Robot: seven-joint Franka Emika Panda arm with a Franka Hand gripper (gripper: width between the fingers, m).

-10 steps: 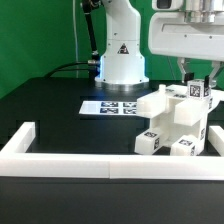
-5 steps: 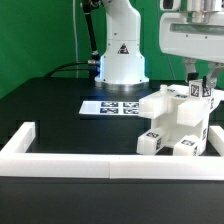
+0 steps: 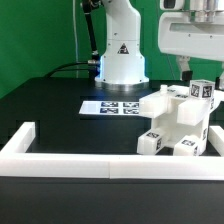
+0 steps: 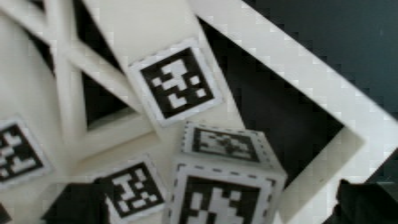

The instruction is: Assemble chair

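The chair [image 3: 178,118] is a white blocky assembly with black-and-white tags, standing at the exterior view's right, just behind the barrier wall. My gripper [image 3: 199,75] hangs right above its top tagged part [image 3: 201,91], fingers apart and holding nothing. In the wrist view the gripper [image 4: 222,208] shows dark fingertips [image 4: 75,203] at the edge, with a tagged white block [image 4: 222,150] below and between them. White slanted bars of the back panel [image 4: 267,50] and another tag [image 4: 178,85] lie beyond.
The marker board [image 3: 112,106] lies flat on the black table beside the chair. A long low white barrier wall [image 3: 100,157] runs along the front, with a short arm at the exterior view's left [image 3: 22,137]. The arm's white base [image 3: 121,55] stands behind.
My gripper has opened its fingers at the chair's top tagged part. The chair has moved slightly to the right.
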